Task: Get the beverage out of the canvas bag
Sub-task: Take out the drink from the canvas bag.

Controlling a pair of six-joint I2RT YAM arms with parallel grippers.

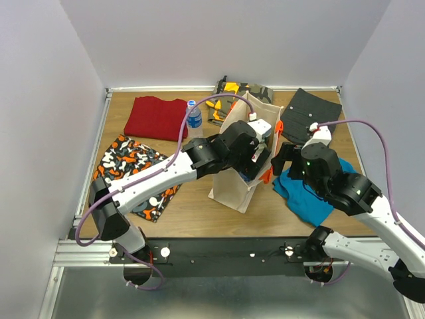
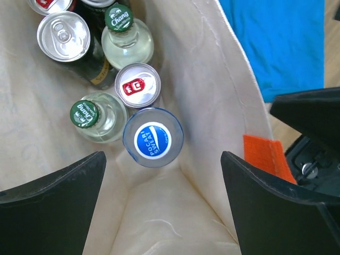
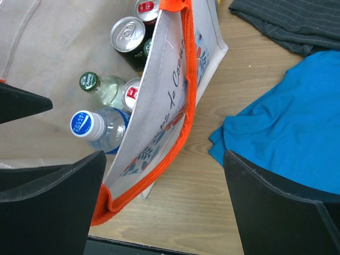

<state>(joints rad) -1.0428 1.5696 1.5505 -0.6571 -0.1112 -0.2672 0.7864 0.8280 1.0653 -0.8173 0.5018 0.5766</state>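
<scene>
The beige canvas bag (image 1: pixel 234 179) stands upright mid-table, its mouth open and its handles orange (image 3: pixel 185 101). Inside stand several beverages: a blue-capped Pocari Sweat bottle (image 2: pixel 153 138) (image 3: pixel 87 125), two green-capped Chang bottles (image 2: pixel 99 117) (image 2: pixel 126 37), and cans (image 2: pixel 137 85) (image 2: pixel 64 35). My left gripper (image 1: pixel 255 151) (image 2: pixel 162 207) hangs open in the bag's mouth, above the drinks, with the Pocari cap just ahead of its fingers and only bare canvas between them. My right gripper (image 1: pixel 287 159) (image 3: pixel 162 207) is open outside the bag's right wall. The orange handle loop lies between its fingers, close to the left one.
A clear bottle with a blue cap (image 1: pixel 194 118) stands on the table to the left of the bag. Folded clothes lie around: red (image 1: pixel 157 117), black-orange patterned (image 1: pixel 133 169), camouflage (image 1: pixel 232 90), dark grey (image 1: pixel 312 116) and blue (image 1: pixel 309 196) (image 3: pixel 287 117). White walls enclose the table.
</scene>
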